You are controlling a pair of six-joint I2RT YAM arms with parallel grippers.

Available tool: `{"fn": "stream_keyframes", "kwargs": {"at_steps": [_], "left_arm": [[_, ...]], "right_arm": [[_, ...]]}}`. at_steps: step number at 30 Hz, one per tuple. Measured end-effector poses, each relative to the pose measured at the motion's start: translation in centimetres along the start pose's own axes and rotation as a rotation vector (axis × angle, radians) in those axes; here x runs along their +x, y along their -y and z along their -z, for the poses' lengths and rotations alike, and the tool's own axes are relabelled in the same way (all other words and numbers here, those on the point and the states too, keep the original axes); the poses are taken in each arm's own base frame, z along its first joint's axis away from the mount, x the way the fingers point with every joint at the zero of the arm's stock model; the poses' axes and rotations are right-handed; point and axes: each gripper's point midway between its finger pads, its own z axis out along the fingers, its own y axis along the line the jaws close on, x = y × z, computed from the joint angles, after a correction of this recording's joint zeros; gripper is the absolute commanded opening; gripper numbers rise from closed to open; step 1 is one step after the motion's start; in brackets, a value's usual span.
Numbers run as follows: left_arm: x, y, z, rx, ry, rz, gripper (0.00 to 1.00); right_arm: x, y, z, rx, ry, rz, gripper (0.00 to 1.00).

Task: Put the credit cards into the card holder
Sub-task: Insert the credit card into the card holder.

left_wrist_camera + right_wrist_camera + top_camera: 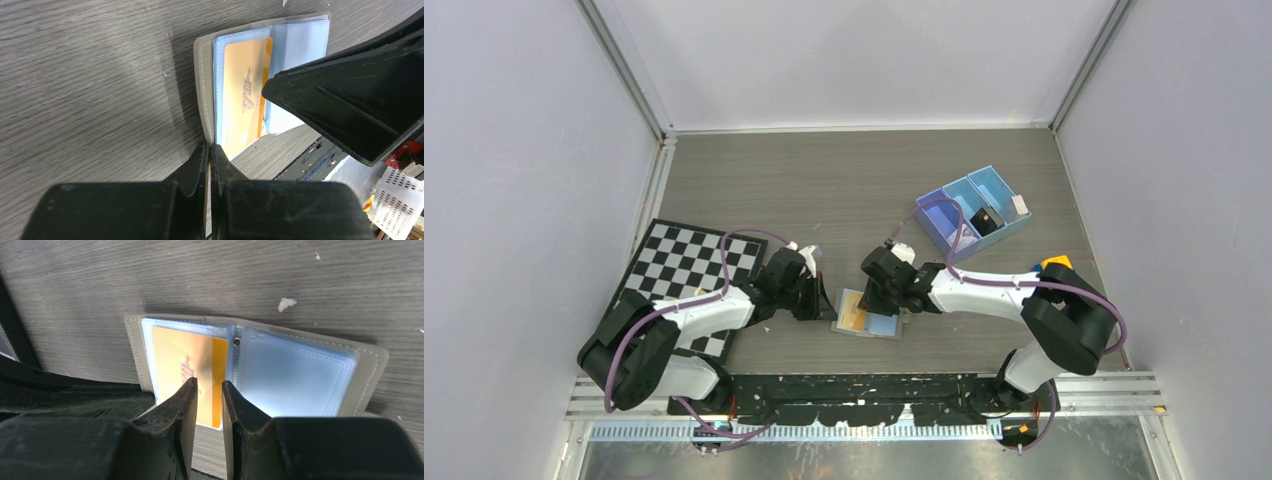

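Note:
The card holder [886, 326] lies open on the table between my arms, grey cover down and pale blue pockets up. An orange card [854, 318] sits in its left pocket and also shows in the left wrist view [242, 100] and the right wrist view [175, 352]. My left gripper [817, 300] is shut, its tips [209, 148] at the holder's grey edge [205, 85]. My right gripper [874, 300] hovers just over the orange card with its jaws a narrow gap apart [209, 382] and nothing between them. The holder's right pocket [300, 370] holds no card.
A blue three-compartment tray [972, 195] stands at the back right, with a black object [986, 222] and a small whitish piece [1020, 206] in it. A checkerboard mat [679, 265] lies on the left. A small orange thing [1056, 262] sits by the right arm.

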Motion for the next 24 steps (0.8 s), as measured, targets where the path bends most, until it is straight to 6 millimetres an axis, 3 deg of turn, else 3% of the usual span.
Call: {"fn": "stream_keyframes", "kwargs": {"at_steps": [24], "left_arm": [[0.02, -0.01, 0.00, 0.000, -0.001, 0.000, 0.00]], "right_arm": [[-0.25, 0.43, -0.89, 0.048, -0.003, 0.020, 0.27]]}}
